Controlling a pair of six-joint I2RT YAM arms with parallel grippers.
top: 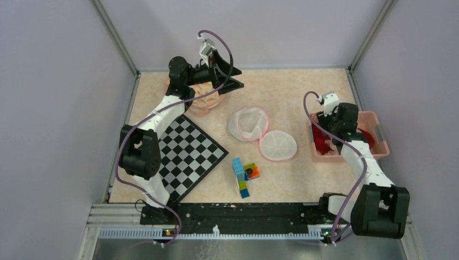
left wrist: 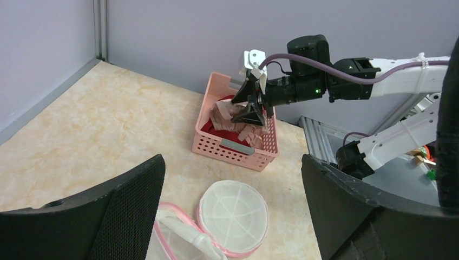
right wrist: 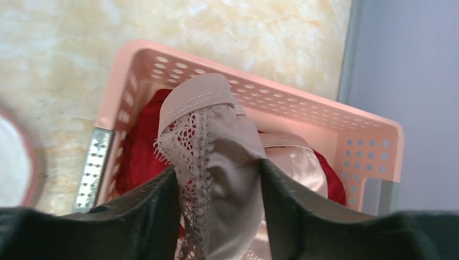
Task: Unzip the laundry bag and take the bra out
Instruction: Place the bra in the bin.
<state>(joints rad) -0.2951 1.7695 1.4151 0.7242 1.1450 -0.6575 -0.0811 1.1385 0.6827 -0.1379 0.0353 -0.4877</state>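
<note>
The white mesh laundry bag with pink trim lies unzipped on the table, one round half (top: 249, 123) beside the other (top: 277, 145); both halves show in the left wrist view (left wrist: 233, 216). My right gripper (right wrist: 216, 173) is opening around a beige lace bra (right wrist: 216, 135) in the pink basket (right wrist: 135, 70). In the top view this gripper (top: 326, 135) is at the basket's left end (top: 379, 135). The left wrist view shows the bra (left wrist: 230, 111) lying in the basket at this gripper's fingers. My left gripper (top: 235, 78) is open and empty, raised at the far side behind the bag.
A red garment (right wrist: 141, 146) lies in the pink basket. A chessboard (top: 187, 151) lies at the near left. Coloured blocks (top: 244, 173) sit near the front middle. A pinkish mesh item (top: 204, 100) lies under my left arm. Walls close the table's sides and back.
</note>
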